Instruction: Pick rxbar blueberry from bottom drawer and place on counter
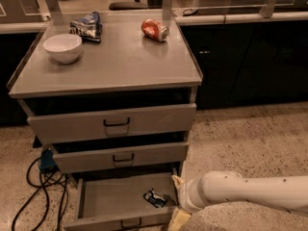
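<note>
The bottom drawer [106, 196] of the grey cabinet is pulled open. The rxbar blueberry [155, 198], a small dark wrapper with white patches, lies flat inside it near the right wall. My gripper [176, 200] is on the end of the white arm, at the drawer's right edge, just right of the bar and apart from it. One pale finger [177, 182] points up and another pale finger [177, 220] points down at the drawer front. The counter [125, 57] is the flat grey cabinet top above.
On the counter are a white bowl [63, 47], a blue-and-white chip bag [87, 26] and a red soda can [155, 30] lying on its side. Two upper drawers [115, 124] stand slightly out. Black cables and a blue plug [47, 160] lie on the floor left.
</note>
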